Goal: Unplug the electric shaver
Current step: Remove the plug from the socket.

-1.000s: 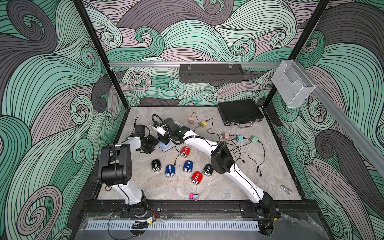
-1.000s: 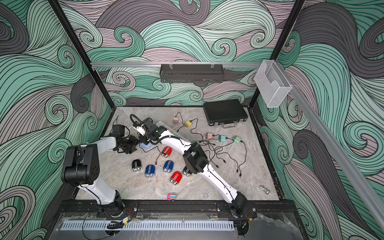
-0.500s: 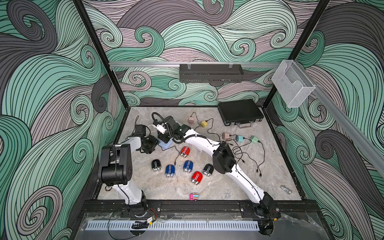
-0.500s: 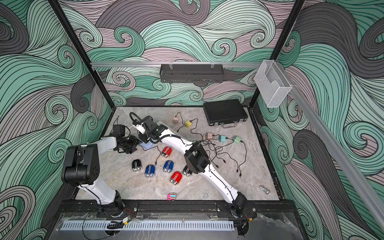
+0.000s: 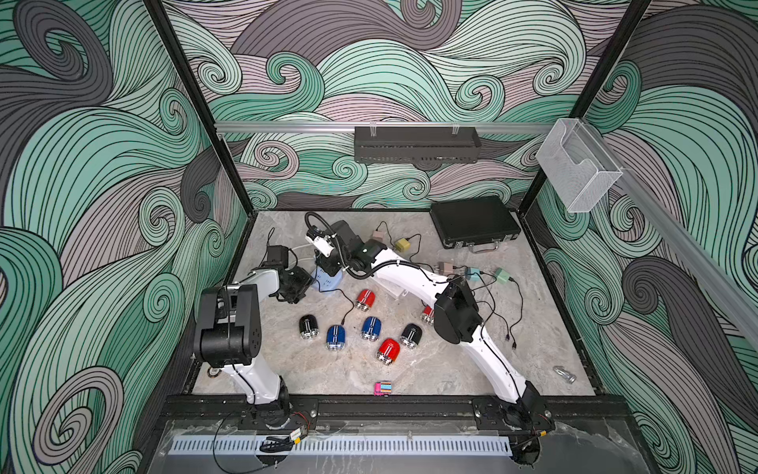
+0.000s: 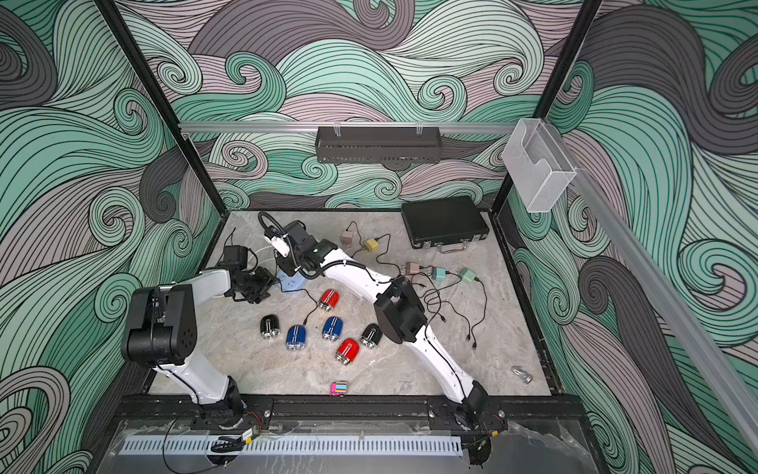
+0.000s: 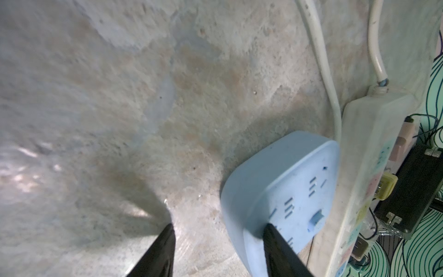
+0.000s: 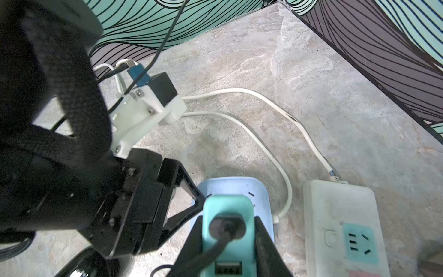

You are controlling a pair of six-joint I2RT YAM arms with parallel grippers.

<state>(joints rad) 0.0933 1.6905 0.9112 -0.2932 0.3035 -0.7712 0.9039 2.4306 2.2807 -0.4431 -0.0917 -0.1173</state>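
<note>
So the right end effector [image 8: 227, 221] is clamped on the teal charger plug [image 8: 226, 205], right over the blue power strip [image 7: 275, 177]. The left end effector [image 7: 218, 227] is spread, one finger on the strip, one on the surface [image 7: 119, 96]. A red electric shaver [image 5: 364, 299] lies near the strip.

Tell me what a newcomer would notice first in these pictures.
The swirling green wave walls all around the cell grab the eye first. Next come the red, blue and black shavers scattered in the middle. Left of centre lies a blue strip: the right gripper is shut on a teal plug on it, and the open left gripper has one finger on its top.
</note>
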